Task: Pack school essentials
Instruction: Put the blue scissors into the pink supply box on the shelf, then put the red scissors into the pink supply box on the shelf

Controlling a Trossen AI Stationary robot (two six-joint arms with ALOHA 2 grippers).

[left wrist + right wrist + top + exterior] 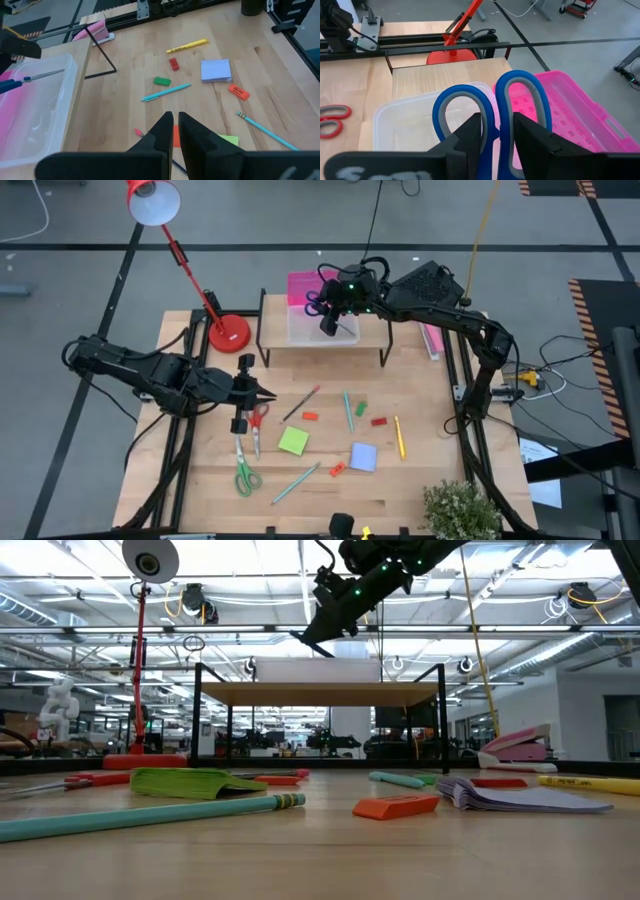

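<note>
Jaws of the right gripper clamped on blue-handled scissors, upper centre of the high view, straight above the clear box; long axis pointing down into it. Box apparently bare inside. Left gripper pinched shut, holding nothing, near red-handled scissors, centre-left.

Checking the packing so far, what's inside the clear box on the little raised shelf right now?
The clear box looks empty. The right gripper holds the blue-handled scissors above it, and its fingers cover part of the box floor.
</note>
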